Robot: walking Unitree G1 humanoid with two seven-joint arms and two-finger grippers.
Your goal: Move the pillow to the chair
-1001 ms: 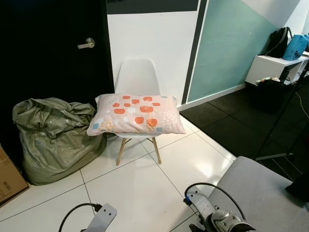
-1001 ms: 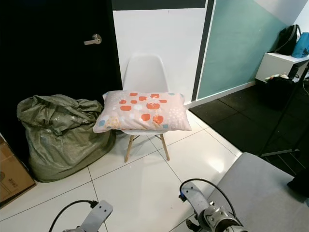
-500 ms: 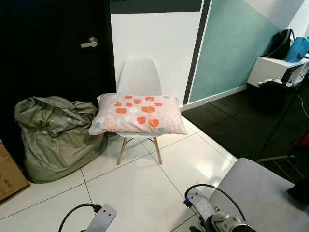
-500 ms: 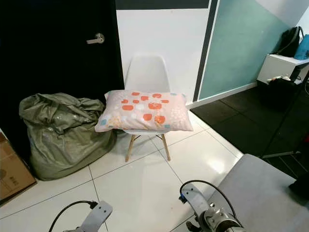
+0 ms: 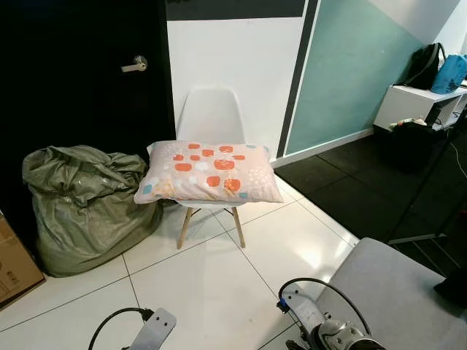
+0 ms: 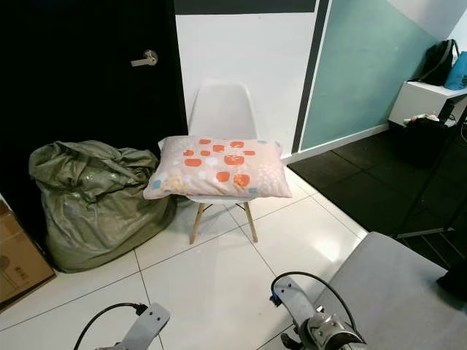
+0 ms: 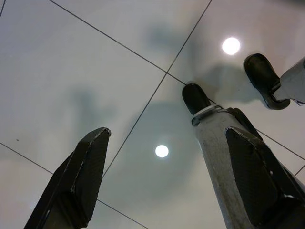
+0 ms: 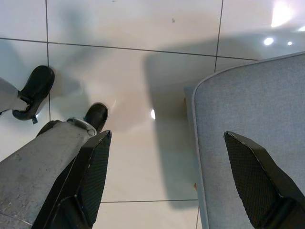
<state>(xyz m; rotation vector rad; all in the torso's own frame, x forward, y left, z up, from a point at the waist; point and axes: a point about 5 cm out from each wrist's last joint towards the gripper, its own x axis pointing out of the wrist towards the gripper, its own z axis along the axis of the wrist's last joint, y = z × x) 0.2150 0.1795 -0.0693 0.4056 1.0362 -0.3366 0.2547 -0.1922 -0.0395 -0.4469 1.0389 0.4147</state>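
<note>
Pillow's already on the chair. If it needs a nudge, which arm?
Neither clearly. The pillow lies across the white chair, centred ahead and far off. Left gripper and right gripper both hang open over floor tiles. Slight edge: left, with the grey seat crowding the right.

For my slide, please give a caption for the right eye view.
Pillow lying across the seat of the chair, beside a green sack on the floor.
</note>
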